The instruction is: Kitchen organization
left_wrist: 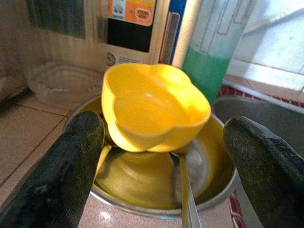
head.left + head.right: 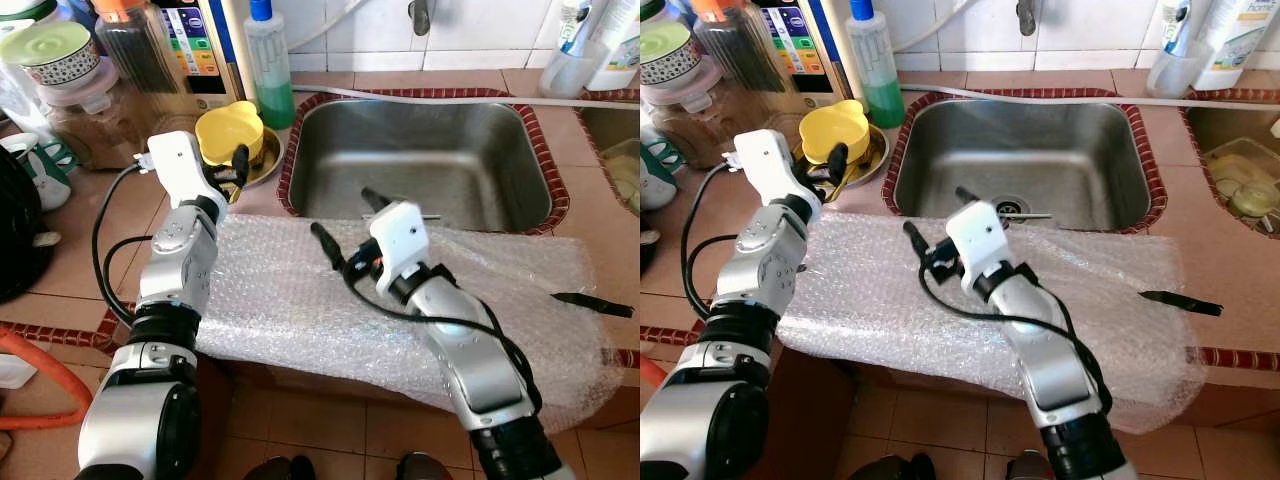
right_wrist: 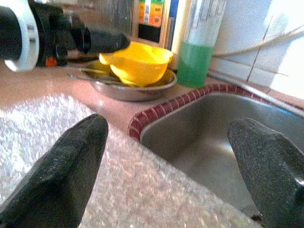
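My right arm reaches forward over the sheet of bubble wrap (image 2: 290,290) that drapes the counter's front edge, elbow low and wrist lifted. My right gripper (image 2: 345,225) hovers just above the wrap at the near rim of the steel sink (image 2: 420,160), its two black fingers spread wide with nothing between them. A dark knife-like tool (image 2: 592,302) lies on the wrap, well off to my right.

My left arm rises from my left side and bends toward the back of the counter. My left gripper (image 2: 236,168) sits right at the yellow bowl (image 2: 229,131), fingers parted on either side of it; in the wrist view the pads (image 1: 61,161) flank the bowl but do not touch it. The yellow bowl rests tilted inside a shallow metal dish (image 1: 156,190), where a spoon (image 1: 185,185) also lies. Just behind stands a bottle of green liquid (image 2: 270,70), with jars (image 2: 90,90) crowded farther left.
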### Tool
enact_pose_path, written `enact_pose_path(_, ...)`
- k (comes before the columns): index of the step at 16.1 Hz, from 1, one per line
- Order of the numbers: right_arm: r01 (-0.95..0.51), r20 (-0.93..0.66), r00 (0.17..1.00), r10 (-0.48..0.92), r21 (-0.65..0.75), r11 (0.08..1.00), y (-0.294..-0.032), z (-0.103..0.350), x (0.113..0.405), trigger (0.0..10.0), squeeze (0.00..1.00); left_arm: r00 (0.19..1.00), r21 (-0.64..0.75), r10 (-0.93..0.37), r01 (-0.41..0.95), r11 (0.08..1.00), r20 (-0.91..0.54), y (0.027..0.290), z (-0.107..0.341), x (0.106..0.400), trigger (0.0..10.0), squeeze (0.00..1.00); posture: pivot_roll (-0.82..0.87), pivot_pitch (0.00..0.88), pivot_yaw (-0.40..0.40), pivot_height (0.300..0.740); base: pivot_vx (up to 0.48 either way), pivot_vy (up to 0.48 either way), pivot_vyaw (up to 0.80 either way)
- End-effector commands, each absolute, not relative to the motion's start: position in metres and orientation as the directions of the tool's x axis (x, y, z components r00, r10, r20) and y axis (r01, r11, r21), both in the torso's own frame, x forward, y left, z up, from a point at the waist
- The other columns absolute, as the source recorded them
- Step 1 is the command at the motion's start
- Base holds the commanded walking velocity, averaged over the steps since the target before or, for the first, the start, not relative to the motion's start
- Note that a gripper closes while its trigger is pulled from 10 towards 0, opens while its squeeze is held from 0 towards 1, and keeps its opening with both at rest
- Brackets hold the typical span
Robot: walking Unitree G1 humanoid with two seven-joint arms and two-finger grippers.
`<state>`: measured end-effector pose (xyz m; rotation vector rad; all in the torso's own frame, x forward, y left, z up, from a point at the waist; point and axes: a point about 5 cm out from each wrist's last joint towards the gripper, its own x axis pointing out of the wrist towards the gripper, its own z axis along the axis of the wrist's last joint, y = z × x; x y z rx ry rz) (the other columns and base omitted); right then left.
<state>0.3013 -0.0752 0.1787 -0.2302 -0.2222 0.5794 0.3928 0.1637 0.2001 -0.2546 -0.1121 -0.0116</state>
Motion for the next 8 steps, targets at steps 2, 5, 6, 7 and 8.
enact_pose_path(2,-0.521,0.152,0.805,0.573,-0.278,0.807,-0.072,0.184,0.296,10.0,1.00,0.995,-0.290,0.050,-0.022,0.957,0.087,0.171,0.200,0.396,10.0,0.00,-0.28,0.184,0.139,0.740,0.000,0.000,0.00)
enact_pose_path(5,-0.528,0.154,0.799,0.581,-0.282,0.801,-0.067,0.189,0.297,10.0,1.00,0.994,-0.361,0.107,-0.101,0.927,-0.002,0.178,0.197,0.402,10.0,0.00,-0.28,0.180,0.134,0.740,0.000,0.000,0.00)
enact_pose_path(6,-0.533,0.152,0.795,0.587,-0.286,0.797,-0.066,0.189,0.297,10.0,1.00,0.994,-0.357,0.106,-0.109,0.928,-0.028,0.178,0.194,0.403,10.0,0.00,-0.28,0.181,0.133,0.740,0.000,0.000,0.00)
enact_pose_path(7,-0.541,0.154,0.790,0.594,-0.282,0.792,-0.064,0.191,0.296,10.0,1.00,0.994,-0.361,0.106,-0.113,0.926,-0.039,0.177,0.192,0.404,10.0,0.00,-0.28,0.181,0.133,0.740,0.000,0.000,0.00)
enact_pose_path(8,-0.556,0.154,0.780,0.607,-0.277,0.784,-0.062,0.192,0.294,10.0,1.00,0.993,-0.394,0.103,-0.117,0.912,-0.055,0.174,0.191,0.405,10.0,0.00,-0.28,0.181,0.133,0.740,0.000,0.000,0.00)
